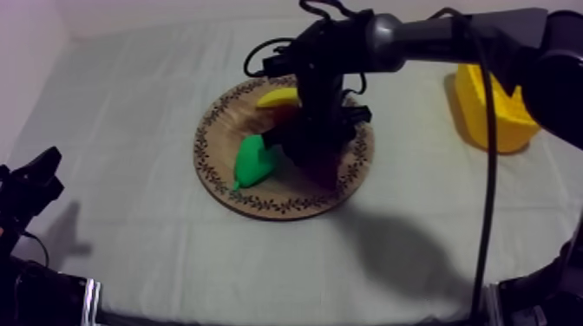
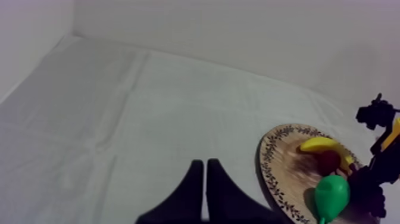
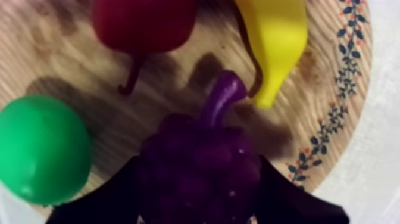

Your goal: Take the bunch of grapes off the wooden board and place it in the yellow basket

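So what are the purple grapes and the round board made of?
The bunch of grapes looks like smooth moulded plastic, maybe rubber: even purple, soft sheen, berries fused together. The wooden board looks like real wood, matt: grain lines show, with a printed leafy rim.

Dim, soft light, violet cast — the right arm (image 1: 451, 39) throws a broad shadow on the cloth (image 1: 399, 251) near the board (image 1: 260, 204).

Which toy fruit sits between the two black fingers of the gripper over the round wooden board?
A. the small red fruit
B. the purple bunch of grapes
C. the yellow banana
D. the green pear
B: the right gripper is closed round the purple bunch of grapes on the round wooden board.
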`<state>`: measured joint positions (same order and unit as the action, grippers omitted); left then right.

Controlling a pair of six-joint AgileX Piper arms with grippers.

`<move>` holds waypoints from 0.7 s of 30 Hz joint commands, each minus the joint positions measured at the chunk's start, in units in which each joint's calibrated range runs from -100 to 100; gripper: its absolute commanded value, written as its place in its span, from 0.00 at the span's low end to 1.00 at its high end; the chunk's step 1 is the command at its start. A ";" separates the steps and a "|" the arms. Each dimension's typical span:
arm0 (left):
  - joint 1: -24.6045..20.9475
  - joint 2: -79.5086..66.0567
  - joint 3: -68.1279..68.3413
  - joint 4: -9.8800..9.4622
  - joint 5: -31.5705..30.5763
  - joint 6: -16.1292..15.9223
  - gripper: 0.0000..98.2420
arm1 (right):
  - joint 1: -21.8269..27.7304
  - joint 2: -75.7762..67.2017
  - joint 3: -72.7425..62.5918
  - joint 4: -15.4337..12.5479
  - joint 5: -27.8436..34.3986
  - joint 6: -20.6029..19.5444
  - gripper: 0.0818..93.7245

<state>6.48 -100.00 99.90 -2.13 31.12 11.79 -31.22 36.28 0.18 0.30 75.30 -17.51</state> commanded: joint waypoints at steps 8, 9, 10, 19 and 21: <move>-0.01 0.00 -0.01 0.00 0.00 0.01 0.00 | 3.20 -13.15 2.02 2.73 2.81 1.84 0.24; -0.01 0.00 -0.01 0.00 0.00 0.01 0.00 | 3.95 -15.10 2.25 3.16 3.04 2.30 0.24; -0.01 0.00 -0.01 0.00 0.00 0.01 0.00 | 4.78 -17.02 2.40 3.63 3.25 2.80 0.25; -0.01 0.00 -0.01 0.00 0.00 0.01 0.00 | 14.11 -30.33 1.30 7.33 4.91 8.60 0.27; -0.01 0.00 -0.01 0.00 0.00 0.01 0.00 | 16.57 -31.86 0.14 7.72 5.09 10.19 0.27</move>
<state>6.48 -100.00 99.90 -2.13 31.12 11.79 -17.78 6.01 0.95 7.89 81.06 -8.98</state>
